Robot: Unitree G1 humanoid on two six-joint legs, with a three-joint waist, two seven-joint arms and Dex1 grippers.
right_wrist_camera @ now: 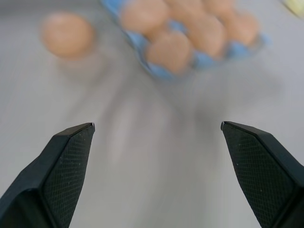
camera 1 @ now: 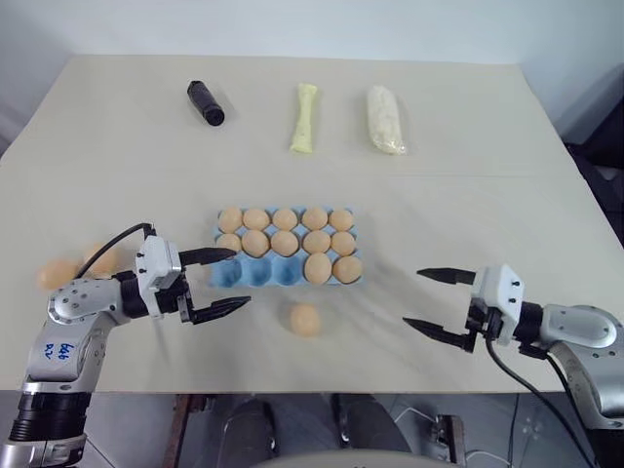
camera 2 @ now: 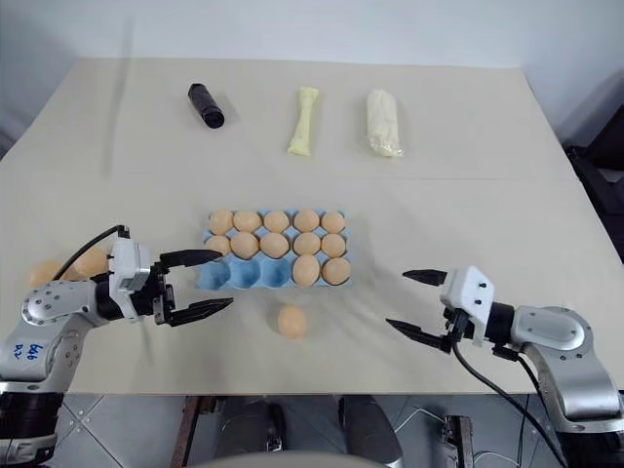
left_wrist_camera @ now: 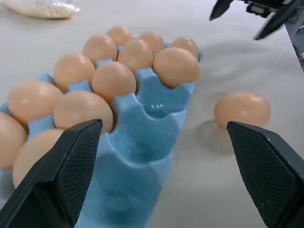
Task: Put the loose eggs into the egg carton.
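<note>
Nearest my head camera, close to the tabletop's near edge, my left gripper (camera 1: 222, 282) has its two black fingers spread wide with nothing between them, pointing toward the near-left corner of the light blue moulded egg carton (camera 1: 255, 272). My right gripper (camera 1: 427, 300) hangs near the near-right part of the tabletop, its fingers just as wide apart and empty, well apart from the carton.

Between the two grippers, just in front of the carton's near side, one smooth tan-orange loose egg (camera 1: 304, 319) lies on the beige tabletop (camera 1: 468, 195). Two more tan-orange eggs (camera 1: 57, 273) sit together by the left edge, partly hidden behind my left arm. That makes three loose eggs that I can count.

The carton lies near the tabletop's middle, three rows of five cups. I count twelve eggs seated in it: five in the far row, five in the middle row, and two at the right end of the near row. The three near-row cups on the left stand empty and show bare blue. The seated eggs look matte, evenly coloured and unbroken.

Along the far edge lie three other items, well apart from each other: one black cylinder (camera 1: 206, 102) lying on its side, one pale yellow twisted roll (camera 1: 304, 119), and one whitish wrapped roll (camera 1: 385, 119).
</note>
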